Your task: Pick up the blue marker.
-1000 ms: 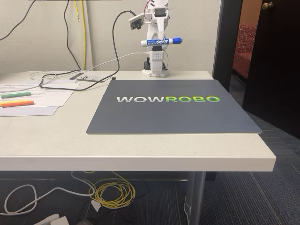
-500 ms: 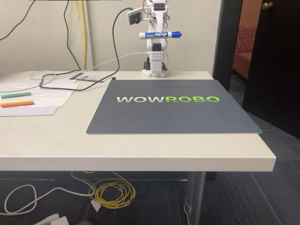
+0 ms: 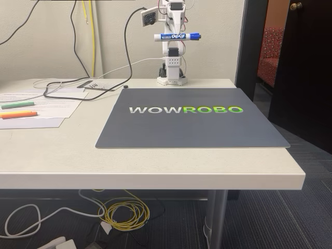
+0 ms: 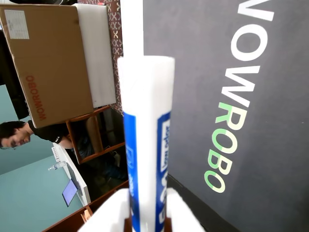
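Note:
The blue marker (image 3: pixel 177 37) hangs level in the air at the back of the table, white barrel to the left and blue cap to the right in the fixed view. My gripper (image 3: pixel 175 34) is shut on its middle, high above the white arm base. In the wrist view the marker (image 4: pixel 146 125) runs up the middle of the frame, white barrel end on top and blue label below. The white fingers (image 4: pixel 108 217) clamp it at the bottom edge.
A dark grey WOWROBO mat (image 3: pixel 192 116) covers the table's centre. A green highlighter (image 3: pixel 17 105) and an orange highlighter (image 3: pixel 18 115) lie on papers at the left. Black and white cables (image 3: pixel 78 84) trail at the back left. A brown cardboard box (image 4: pixel 46 63) and a person (image 4: pixel 24 135) appear in the wrist view.
The gripper has risen only slightly with the marker held in it, staying high above the arm base. In the last half second it has hardly moved.

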Controlling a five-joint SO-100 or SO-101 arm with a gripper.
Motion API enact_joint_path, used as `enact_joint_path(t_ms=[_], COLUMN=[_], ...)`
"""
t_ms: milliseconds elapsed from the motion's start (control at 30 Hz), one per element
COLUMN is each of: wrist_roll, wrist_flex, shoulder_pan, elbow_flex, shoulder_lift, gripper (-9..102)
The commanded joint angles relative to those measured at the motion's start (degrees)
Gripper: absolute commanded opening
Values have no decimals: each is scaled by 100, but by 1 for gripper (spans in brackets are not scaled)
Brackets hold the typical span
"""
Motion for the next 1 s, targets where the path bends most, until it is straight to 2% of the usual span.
enact_joint_path(t_ms=[0,967], wrist_roll=[105,132], wrist_flex=[-97,-193], shoulder_pan=[62,88], elbow_flex=[-26,-26], shoulder_lift=[167,149], gripper=[0,0])
